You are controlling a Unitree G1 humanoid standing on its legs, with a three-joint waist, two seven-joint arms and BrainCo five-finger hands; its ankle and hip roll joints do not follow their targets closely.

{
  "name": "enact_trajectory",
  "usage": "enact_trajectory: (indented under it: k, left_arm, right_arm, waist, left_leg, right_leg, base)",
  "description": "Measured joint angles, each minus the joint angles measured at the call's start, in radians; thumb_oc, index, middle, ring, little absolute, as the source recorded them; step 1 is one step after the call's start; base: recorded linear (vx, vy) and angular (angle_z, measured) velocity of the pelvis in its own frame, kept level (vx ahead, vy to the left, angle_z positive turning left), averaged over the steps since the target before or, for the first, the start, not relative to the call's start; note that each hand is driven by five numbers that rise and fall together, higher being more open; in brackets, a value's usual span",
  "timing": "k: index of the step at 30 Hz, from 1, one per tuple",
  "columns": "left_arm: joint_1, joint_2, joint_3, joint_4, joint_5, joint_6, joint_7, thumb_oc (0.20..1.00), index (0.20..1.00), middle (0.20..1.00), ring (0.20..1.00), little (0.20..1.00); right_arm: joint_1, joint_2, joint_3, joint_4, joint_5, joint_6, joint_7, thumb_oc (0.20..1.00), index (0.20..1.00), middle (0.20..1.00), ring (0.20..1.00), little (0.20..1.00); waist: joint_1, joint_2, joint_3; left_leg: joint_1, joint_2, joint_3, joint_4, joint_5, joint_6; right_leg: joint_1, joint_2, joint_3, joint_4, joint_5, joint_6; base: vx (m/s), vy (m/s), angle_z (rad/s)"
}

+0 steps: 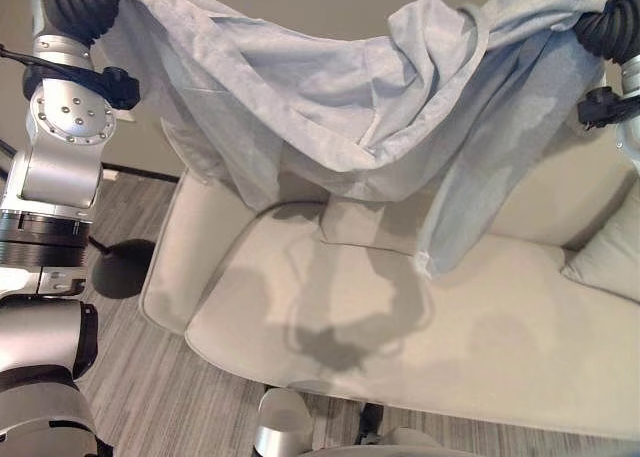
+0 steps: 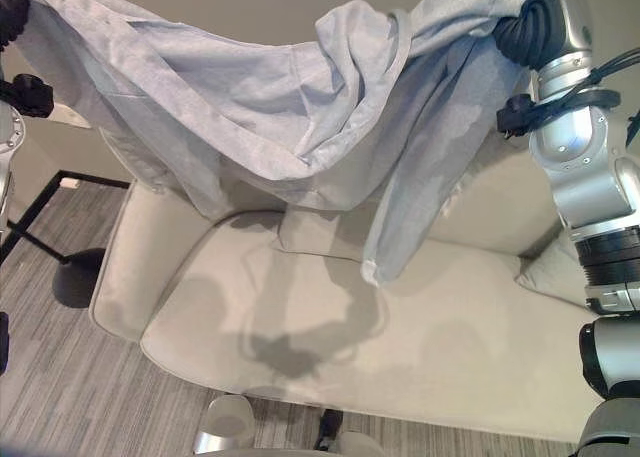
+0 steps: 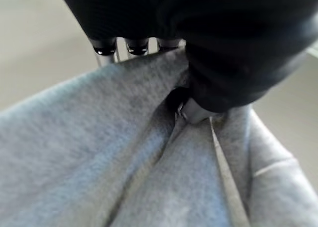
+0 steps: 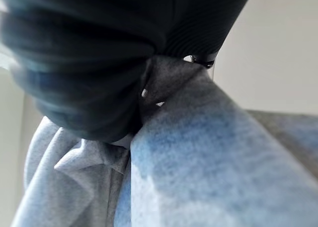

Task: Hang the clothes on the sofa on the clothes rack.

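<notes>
**Grey garment held spread above the sofa by both hands**

The left hand (image 3: 208, 63) is raised high above the left end of the sofa (image 1: 420, 347). In its own wrist view the dark-tipped fingers (image 3: 136, 47) and the thumb are curled into the cloth, so it is pinching one upper edge of the light grey garment (image 1: 300, 97).

From that grip the garment stretches across, well above the sofa's seat and clear of it. Its middle sags in a shallow curve in front of the sofa's backrest, and a bunched fold of collar or hem stands up right of the middle. A long panel of the cloth hangs down from the right hand's grip, its lower corner ending just above the seat cushion without clearly touching it. The cloth's shadow lies on the seat below.

At the sofa's right end sits a pale cushion (image 1: 610, 262) against the backrest. Above that end the right hand (image 4: 99, 63) is raised; its wrist view shows the cloth gathered tight between the covered palm and a fingertip (image 4: 204, 63), so it too is clenched on the garment's other upper edge.

Left of the sofa, on the grey striped floor (image 1: 160, 377), stands a dark round stand base (image 1: 122, 267).
</notes>
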Motion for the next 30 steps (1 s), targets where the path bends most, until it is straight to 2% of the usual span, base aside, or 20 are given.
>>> enact_trajectory:
  k: [1, 3, 4, 6, 9, 10, 11, 12, 14, 15, 16, 17, 19, 20, 21, 23, 24, 25, 27, 30]
  left_arm:
    - [0.006, 0.011, 0.005, -0.004, 0.001, -0.001, 0.005, 0.200, 0.200, 0.200, 0.200, 0.200]
    - [0.006, 0.013, 0.022, -0.004, 0.023, -0.002, 0.014, 0.200, 0.200, 0.200, 0.200, 0.200]
    - [0.003, 0.013, 0.022, -0.004, 0.031, -0.003, 0.016, 0.200, 0.200, 0.200, 0.200, 0.200]
    - [0.002, 0.014, 0.017, -0.006, 0.032, -0.003, 0.016, 0.200, 0.200, 0.200, 0.200, 0.200]
    - [0.005, 0.033, 0.015, -0.006, 0.034, 0.000, 0.016, 0.200, 0.200, 0.200, 0.200, 0.200]
    - [0.007, 0.046, 0.013, -0.005, 0.034, 0.000, 0.017, 0.200, 0.200, 0.200, 0.200, 0.200]
    - [0.008, 0.057, 0.014, -0.006, 0.034, 0.001, 0.019, 0.200, 0.200, 0.200, 0.200, 0.200]
    - [0.011, 0.069, 0.015, -0.006, 0.034, 0.002, 0.029, 0.200, 0.200, 0.200, 0.200, 0.200]
    - [0.011, 0.103, -0.046, 0.006, 0.034, 0.005, 0.050, 0.200, 0.200, 0.200, 0.200, 0.200]
    - [0.008, 0.108, -0.064, 0.004, 0.034, 0.005, 0.051, 0.200, 0.200, 0.200, 0.200, 0.200]
    - [0.000, 0.087, -0.065, 0.008, 0.036, 0.004, 0.052, 0.200, 0.200, 0.200, 0.200, 0.200]
    - [-0.003, 0.061, -0.065, 0.007, 0.037, 0.005, 0.056, 0.200, 0.200, 0.200, 0.200, 0.200]
    - [-0.034, 0.052, -0.120, 0.020, 0.037, 0.006, 0.061, 0.200, 0.200, 0.200, 0.200, 0.200]
    - [-0.056, 0.052, -0.169, 0.031, 0.032, 0.003, 0.062, 0.200, 0.200, 0.200, 0.200, 0.200]
    - [-0.073, 0.053, -0.191, 0.043, 0.029, 0.004, 0.062, 0.200, 0.200, 0.200, 0.200, 0.200]
    - [-0.073, 0.073, -0.192, 0.026, 0.029, -0.001, 0.067, 0.200, 0.200, 0.200, 0.200, 0.200]
    - [-0.072, 0.091, -0.176, 0.025, 0.029, -0.002, 0.071, 0.200, 0.200, 0.200, 0.200, 0.200]
    - [-0.070, 0.113, -0.126, 0.032, 0.029, 0.000, 0.076, 0.200, 0.200, 0.200, 0.200, 0.200]
    - [-0.063, 0.116, -0.085, 0.027, 0.029, 0.000, 0.086, 0.200, 0.200, 0.200, 0.200, 0.200]
    - [-0.060, 0.119, -0.057, 0.027, 0.029, -0.001, 0.088, 0.200, 0.200, 0.200, 0.200, 0.200]
  right_arm:
    - [0.007, 0.002, 0.000, -0.001, 0.000, 0.000, 0.000, 0.200, 0.200, 0.200, 0.200, 0.200]
    - [0.011, 0.002, 0.000, 0.000, 0.000, 0.002, 0.000, 0.200, 0.200, 0.200, 0.200, 0.200]
    - [0.015, 0.004, -0.003, -0.002, 0.001, 0.004, -0.003, 0.200, 0.200, 0.200, 0.200, 0.200]
    - [0.066, 0.043, -0.020, -0.003, 0.001, 0.007, -0.002, 0.200, 0.200, 0.200, 0.200, 0.200]
    - [0.130, 0.095, -0.064, -0.001, 0.001, 0.011, -0.002, 0.200, 0.200, 0.200, 0.200, 0.200]
    - [0.139, 0.097, -0.070, -0.001, 0.000, 0.014, -0.002, 0.200, 0.200, 0.200, 0.200, 0.200]
    - [0.144, 0.098, -0.071, -0.001, 0.000, 0.016, -0.002, 0.200, 0.200, 0.200, 0.200, 0.200]
    - [0.145, 0.104, -0.071, -0.003, -0.001, 0.015, -0.002, 0.200, 0.200, 0.200, 0.200, 0.200]
    - [0.163, 0.123, -0.068, -0.027, -0.003, 0.028, -0.006, 0.200, 0.200, 0.200, 0.200, 0.200]
    - [0.168, 0.135, -0.062, -0.032, -0.004, 0.040, -0.010, 0.200, 0.200, 0.200, 0.200, 0.200]
    - [0.177, 0.135, -0.056, -0.031, -0.006, 0.044, -0.010, 0.200, 0.200, 0.200, 0.200, 0.200]
    - [0.190, 0.135, -0.053, -0.024, -0.012, 0.045, -0.007, 0.200, 0.200, 0.200, 0.200, 0.200]
    - [0.190, 0.106, -0.041, -0.023, -0.021, 0.048, -0.006, 0.200, 0.200, 0.200, 0.200, 0.200]
    - [0.184, 0.036, -0.027, -0.034, -0.020, 0.043, -0.011, 0.200, 0.200, 0.200, 0.200, 0.200]
    - [0.184, 0.003, -0.016, -0.039, -0.020, 0.043, -0.011, 0.200, 0.200, 0.200, 0.200, 0.200]
    - [0.180, -0.045, -0.042, -0.050, -0.020, 0.041, -0.014, 0.200, 0.200, 0.200, 0.200, 0.200]
    - [0.179, -0.054, -0.048, -0.064, -0.020, 0.042, -0.025, 0.200, 0.200, 0.200, 0.200, 0.200]
    - [0.179, -0.060, -0.047, -0.071, -0.020, 0.040, -0.023, 0.200, 0.200, 0.200, 0.200, 0.200]
    - [0.172, -0.059, -0.035, -0.070, -0.019, 0.039, -0.023, 0.200, 0.200, 0.200, 0.200, 0.200]
    - [0.153, -0.059, -0.026, -0.070, -0.018, 0.024, -0.023, 0.200, 0.200, 0.200, 0.200, 0.200]
  waist:
    - [0.004, 0.012, -0.007]
    - [-0.014, 0.029, -0.026]
    - [-0.025, 0.033, -0.031]
    - [-0.030, -0.026, -0.045]
    - [-0.005, -0.058, -0.067]
    - [0.004, -0.062, -0.073]
    - [0.007, -0.058, -0.071]
    - [0.023, -0.071, -0.080]
    - [0.037, -0.068, -0.082]
    - [0.039, -0.053, -0.072]
    - [0.043, -0.037, -0.061]
    - [0.046, -0.008, -0.045]
    - [0.030, 0.031, -0.024]
    - [0.010, 0.039, -0.016]
    - [0.001, 0.042, -0.014]
    - [0.001, 0.026, -0.021]
    - [-0.001, 0.020, -0.024]
    - [0.000, -0.015, -0.032]
    - [0.011, -0.037, -0.041]
    - [0.017, -0.036, -0.041]
  left_leg:
    - [-0.003, 0.053, -0.007, 0.069, -0.047, -0.028]
    - [0.018, 0.116, -0.016, 0.052, -0.068, -0.056]
    - [0.035, 0.117, -0.016, 0.007, -0.067, -0.129]
    - [0.033, 0.044, -0.024, 0.001, -0.075, -0.086]
    - [0.015, 0.003, -0.043, 0.024, -0.110, -0.043]
    - [0.014, -0.013, -0.048, 0.023, -0.116, -0.028]
    - [0.015, -0.034, -0.051, 0.017, -0.116, -0.007]
    - [0.014, -0.061, -0.049, 0.030, -0.118, 0.023]
    - [0.019, -0.129, -0.025, 0.038, -0.106, 0.055]
    - [0.020, -0.130, -0.005, 0.050, -0.109, 0.074]
    - [0.042, -0.135, -0.008, 0.039, -0.117, 0.087]
    - [0.068, -0.139, -0.007, 0.028, -0.118, 0.112]
    - [0.106, -0.146, -0.052, -0.027, -0.094, 0.142]
    - [0.167, -0.188, -0.078, -0.126, -0.044, 0.156]
    - [0.178, -0.197, -0.095, -0.152, -0.031, 0.159]
    - [0.197, -0.248, -0.093, -0.200, -0.032, 0.166]
    - [0.193, -0.267, -0.105, -0.206, -0.035, 0.172]
    - [0.194, -0.301, -0.106, -0.220, -0.023, 0.153]
    - [0.197, -0.318, -0.102, -0.218, -0.024, 0.151]
    - [0.202, -0.309, -0.106, -0.218, -0.029, 0.143]
  right_leg:
    - [0.009, -0.002, -0.007, 0.000, 0.001, 0.009]
    - [0.017, -0.023, -0.028, 0.000, 0.010, 0.029]
    - [0.025, -0.037, -0.029, 0.000, 0.016, 0.041]
    - [0.024, -0.093, -0.027, 0.001, 0.058, -0.001]
    - [0.018, -0.131, 0.001, 0.037, 0.155, -0.098]
    - [0.008, -0.147, 0.006, 0.056, 0.192, -0.112]
    - [-0.013, -0.163, -0.003, 0.090, 0.194, -0.094]
    - [-0.024, -0.182, 0.001, 0.115, 0.244, -0.074]
    - [-0.043, -0.251, 0.001, 0.132, 0.389, -0.086]
    - [-0.044, -0.271, -0.004, 0.145, 0.431, -0.035]
    - [-0.041, -0.280, -0.006, 0.168, 0.390, -0.032]
    - [-0.040, -0.256, 0.009, 0.193, 0.265, -0.008]
    - [-0.045, -0.134, 0.120, 0.253, 0.058, 0.060]
    - [-0.057, -0.033, 0.158, 0.269, -0.039, 0.092]
    - [-0.061, 0.007, 0.177, 0.270, -0.068, 0.091]
    - [-0.088, 0.057, 0.145, 0.225, -0.088, 0.041]
    - [-0.092, 0.076, 0.144, 0.167, -0.088, 0.037]
    - [-0.072, 0.074, 0.137, 0.069, -0.047, -0.009]
    - [-0.039, 0.065, 0.137, 0.003, 0.030, -0.009]
    - [-0.031, 0.074, 0.137, 0.004, 0.032, -0.009]
  base:
    - [-0.04, 0.287, 0.33]
    - [-0.05, 0.302, 0.39]
    - [-0.03, 0.319, 0.40]
    - [-0.02, 0.398, 0.41]
    - [-0.02, 0.396, 0.44]
    - [0.00, 0.382, 0.47]
    - [-0.03, 0.490, 0.35]
    - [-0.09, 0.794, 0.31]
    - [-0.08, 0.597, 0.14]
    - [-0.02, 0.236, 0.00]
    - [-0.04, 0.341, 0.04]
    - [-0.04, 0.220, 0.08]
    - [-0.06, 0.203, 0.49]
    - [-0.05, 0.215, 0.79]
    - [0.00, 0.136, 0.86]
    - [0.01, 0.070, 0.38]
    - [0.00, -0.022, 0.11]
    - [-0.01, -0.028, 0.23]
    - [0.03, -0.006, 0.05]
    - [0.08, 0.033, 0.08]
